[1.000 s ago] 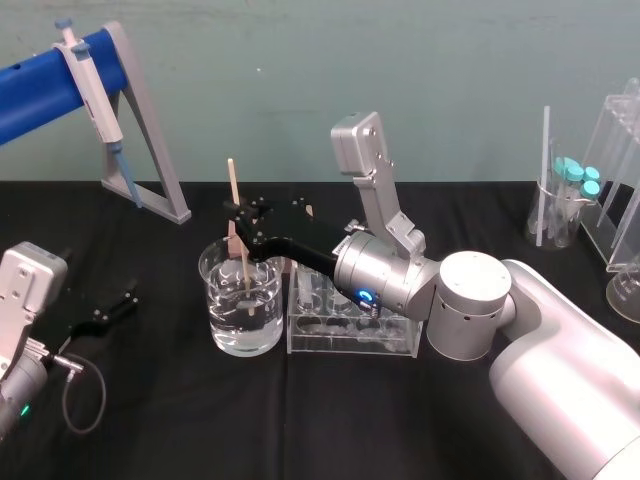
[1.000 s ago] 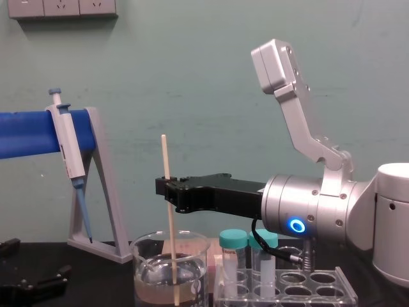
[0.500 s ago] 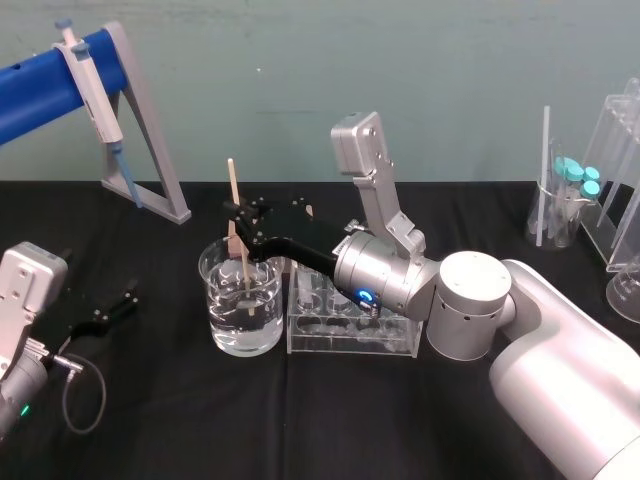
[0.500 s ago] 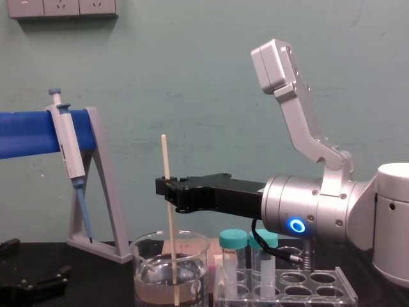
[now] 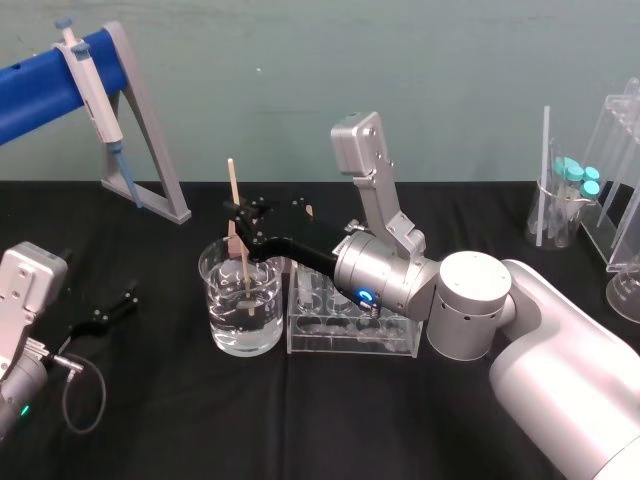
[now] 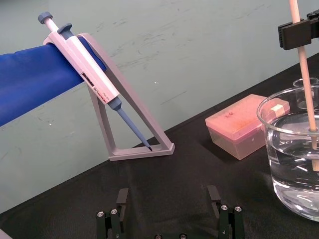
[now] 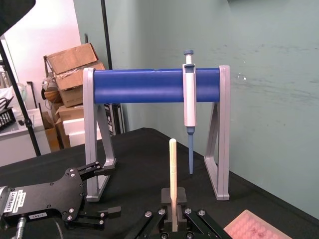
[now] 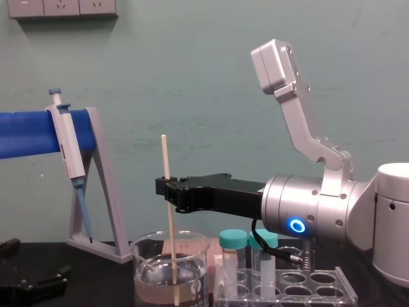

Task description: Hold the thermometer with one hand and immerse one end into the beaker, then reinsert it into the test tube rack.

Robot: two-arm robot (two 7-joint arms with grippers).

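Chest view gives us the clearest look: the right gripper [image 8: 167, 190] reaches in from the right and is closed on the thermometer [image 8: 170, 230], which it holds a little above the middle. The thermometer is almost upright, with a slight lean. Its lower end is inside the beaker [image 8: 192, 268] and under the water. The picture's edge cuts off the beaker's bottom, so we cannot tell if the tip touches the glass floor.

From the head view, the beaker [image 5: 215, 300] stands just beside the left end of the rack [image 5: 400, 345]. Part of the rack is hidden behind the right arm. Under the water the thermometer [image 5: 233, 195] is hard to follow, because the glass and the water bend its line.

In the chest view two capped tubes [image 8: 232, 256] stand in the rack [image 8: 332, 288], near the beaker; the rack's lower part is cut off too.

On the right wrist view we see the thermometer [image 7: 172, 169] rising between the closed fingers [image 7: 165, 196], and its lower part is hidden behind them.

The left gripper [image 6: 168, 196] is parked low over the table on the left, well apart from the beaker, and its fingers stand wide. In its wrist view the beaker [image 6: 279, 164] is cut off at the picture's edge, and the thermometer's [image 6: 304, 84] top also leaves the picture. A pink box [image 6: 239, 132] sits behind the beaker. To the left of that, a pipette [image 6: 84, 69] hangs on the stand [image 6: 129, 144].
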